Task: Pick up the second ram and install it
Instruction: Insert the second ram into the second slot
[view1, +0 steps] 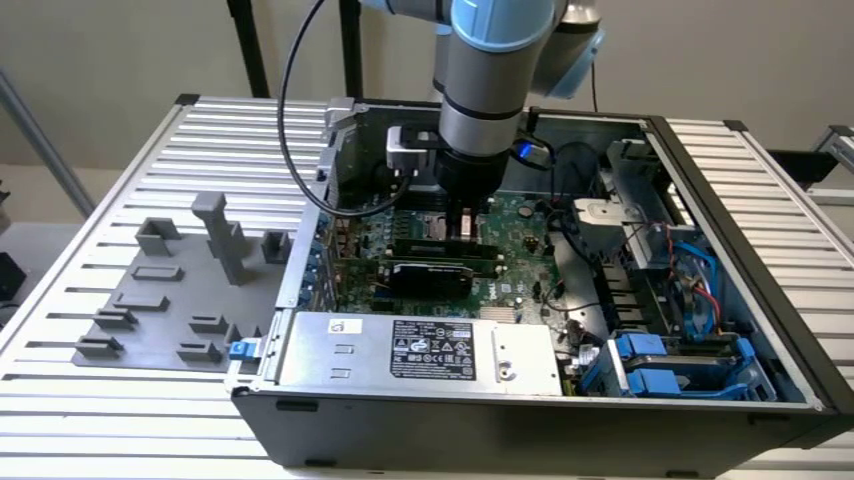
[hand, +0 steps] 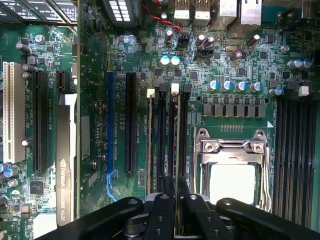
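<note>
One robot arm is seen over an open computer case standing on a slatted table. Starting at the exterior view's left, a grey holder plate with upright blocks is noted on the table, just beside the case. To its right, within the case, the power supply is seen along the near wall, with the motherboard behind it. The gripper is lowered onto the board near its middle. Drive bays with blue clips are noted at the exterior view's right.

In the wrist view, a graphics card is recorded in a slot, then a blue expansion slot and a black one beside it. The memory slots follow, with white latches at their far ends. The second ram is seen edge-on, standing upright in one of these slots, running from a latch to the gripper. The jaws are closed together on the stick's near end. The CPU socket is located just beside the memory slots, and a further bank of black slots lies beyond it.
</note>
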